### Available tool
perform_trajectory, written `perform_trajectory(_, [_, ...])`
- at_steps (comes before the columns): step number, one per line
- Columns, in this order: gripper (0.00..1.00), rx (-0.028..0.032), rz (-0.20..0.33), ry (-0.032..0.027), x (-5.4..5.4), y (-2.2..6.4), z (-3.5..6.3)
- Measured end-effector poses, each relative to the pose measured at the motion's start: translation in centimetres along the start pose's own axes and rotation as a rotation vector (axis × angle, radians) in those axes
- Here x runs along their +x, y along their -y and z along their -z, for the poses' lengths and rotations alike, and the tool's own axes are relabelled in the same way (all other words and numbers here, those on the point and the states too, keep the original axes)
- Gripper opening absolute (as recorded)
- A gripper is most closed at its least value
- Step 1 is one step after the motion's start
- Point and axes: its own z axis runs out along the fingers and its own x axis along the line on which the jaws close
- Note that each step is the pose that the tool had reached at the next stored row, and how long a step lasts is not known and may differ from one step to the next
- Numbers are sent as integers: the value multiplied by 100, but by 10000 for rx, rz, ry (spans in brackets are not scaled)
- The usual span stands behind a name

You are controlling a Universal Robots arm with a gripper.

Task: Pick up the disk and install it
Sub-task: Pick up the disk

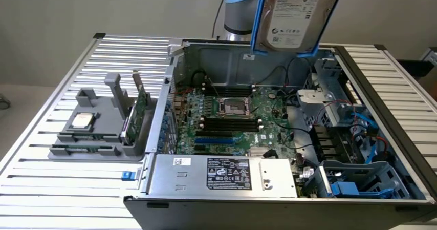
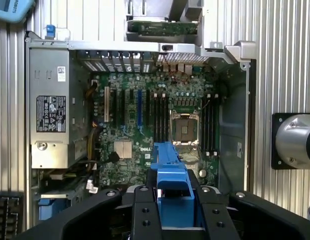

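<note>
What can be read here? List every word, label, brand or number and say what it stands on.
"DELL": on the motherboard.
"ROBOTS", its start cut off: on the blue arm cap.
White label on the disk: print too small to read.
Black label on the power supply: too small to read.

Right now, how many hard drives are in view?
1: the disk, in its blue carrier, gripped by the claw above the open computer case. The drive bays at the exterior view's right may hide others.
</note>
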Motion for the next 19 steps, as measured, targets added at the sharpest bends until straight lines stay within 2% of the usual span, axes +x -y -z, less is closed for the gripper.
perform_trajectory(9, [33, 0, -1, -11, 216, 204, 82])
perform_trajectory(19, [33, 0, -5, -68, 475, 385, 162])
